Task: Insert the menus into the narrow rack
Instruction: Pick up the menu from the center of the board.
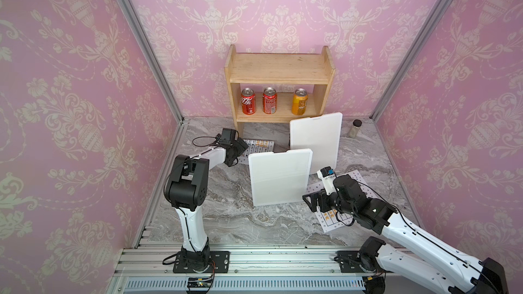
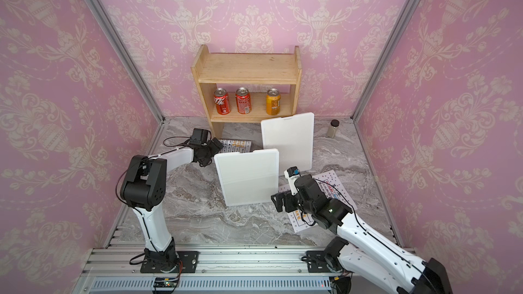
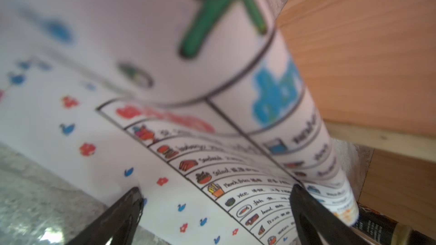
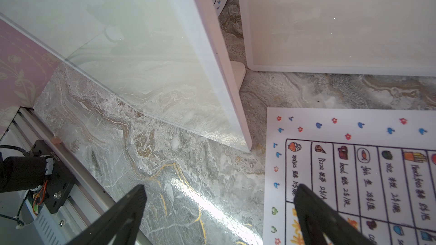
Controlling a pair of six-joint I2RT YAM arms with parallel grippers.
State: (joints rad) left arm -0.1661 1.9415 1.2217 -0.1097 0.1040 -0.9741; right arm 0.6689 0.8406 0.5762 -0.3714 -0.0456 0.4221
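Observation:
One menu lies at the foot of the wooden shelf, behind the near white panel. In the left wrist view this menu curls up against the shelf's side. My left gripper is open, with its fingers on either side of the sheet. The other menu lies flat on the right, partly under my right arm. My right gripper is open over that sheet's edge, one finger over the paper and one over the marble. The rack's two white upright panels stand mid-table.
A wooden shelf at the back wall holds two red cans and an orange can. A small dark-lidded jar stands at the back right. The marble tabletop is walled in pink on three sides.

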